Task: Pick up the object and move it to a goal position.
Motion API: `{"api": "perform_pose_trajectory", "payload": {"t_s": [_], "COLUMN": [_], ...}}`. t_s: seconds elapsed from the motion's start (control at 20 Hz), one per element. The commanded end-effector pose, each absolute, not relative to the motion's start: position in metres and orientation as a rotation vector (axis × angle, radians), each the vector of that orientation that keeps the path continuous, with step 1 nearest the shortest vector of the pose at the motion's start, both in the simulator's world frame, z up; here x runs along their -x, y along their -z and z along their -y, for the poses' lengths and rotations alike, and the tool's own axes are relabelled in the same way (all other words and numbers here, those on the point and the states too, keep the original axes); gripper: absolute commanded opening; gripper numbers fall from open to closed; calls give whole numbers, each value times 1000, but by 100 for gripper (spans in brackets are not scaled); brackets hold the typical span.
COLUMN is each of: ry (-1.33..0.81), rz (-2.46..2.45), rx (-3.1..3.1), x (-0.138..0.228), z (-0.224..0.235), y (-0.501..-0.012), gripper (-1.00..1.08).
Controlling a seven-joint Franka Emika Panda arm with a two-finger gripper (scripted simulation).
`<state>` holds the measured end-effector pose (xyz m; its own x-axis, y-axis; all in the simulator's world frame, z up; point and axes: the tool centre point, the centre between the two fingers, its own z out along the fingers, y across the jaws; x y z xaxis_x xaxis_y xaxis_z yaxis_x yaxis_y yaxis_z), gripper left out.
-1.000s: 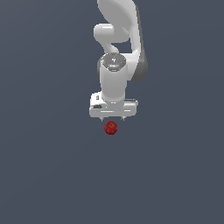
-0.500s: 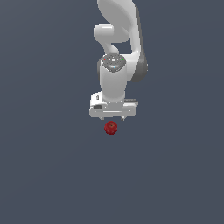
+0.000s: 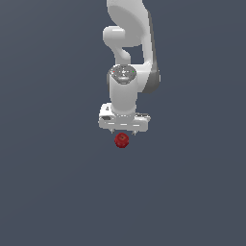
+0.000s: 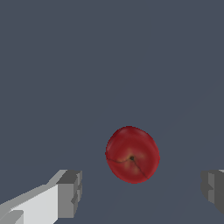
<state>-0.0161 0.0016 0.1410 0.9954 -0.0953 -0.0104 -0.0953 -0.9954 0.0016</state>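
gripper point(image 4: 140, 190): fingers spread wide, holding nothing
apple point(image 4: 132, 154): on the bare floor, ahead of the gap, not yet between the fingers
advice: centre over it, descend straight, close once fingers straddle it
risk: round, probably rolls if nudged

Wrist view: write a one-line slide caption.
Open hand with grey fingertips flanking a small glossy dark-red apple, not touching it.
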Motion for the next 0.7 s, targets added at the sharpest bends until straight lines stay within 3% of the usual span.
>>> {"api": "perform_pose_trajectory", "payload": {"t_s": [0.0, 0.65], "ry": [15, 2], "rz": [236, 640], "rx": [-3133, -3076], "x": [18, 30], "z": [-1, 5], "y": [-134, -101], "gripper": [100, 100]}}
